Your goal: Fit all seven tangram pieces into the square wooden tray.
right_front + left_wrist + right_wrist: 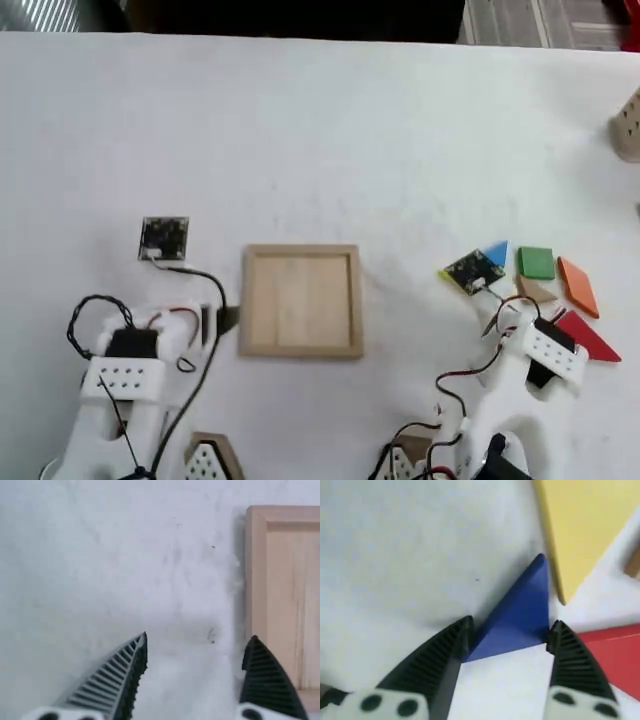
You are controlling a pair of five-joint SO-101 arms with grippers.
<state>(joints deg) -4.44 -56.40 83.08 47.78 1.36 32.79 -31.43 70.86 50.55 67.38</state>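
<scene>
High view: tray (300,253) lies flat at the middle of the table (320,130), and its recess shows bare wood. The pieces lie in a loose cluster on the cloth well to the tray's right, apart from it. The blue triangle (496,251) sits farthest from the arms, with the green square (536,263) just beside it. The orange parallelogram (578,287) lies on the square's outer side. The tan piece (535,291) lies just in front of the square. The red triangle (590,338) lies nearest the front edge. The right arm (545,355) stands over this cluster, partly covering it. The left arm (120,380) stands at the tray's left side. In the left wrist view, the left gripper (199,639) is released, with its jaws spread wide over plain cloth and nothing held. One fingertip overlaps the tray's rim in the picture; whether it touches the wood cannot be told. In the right wrist view, the right gripper (510,630) is likewise released, with its jaws spread. One fingertip stands at each end of the blue triangle's near edge, and the triangle lies flat on the table between them; firm contact cannot be confirmed. The yellow piece (585,530) lies close by the triangle's far point, and a corner of the red triangle lies just beside one fingertip.
</scene>
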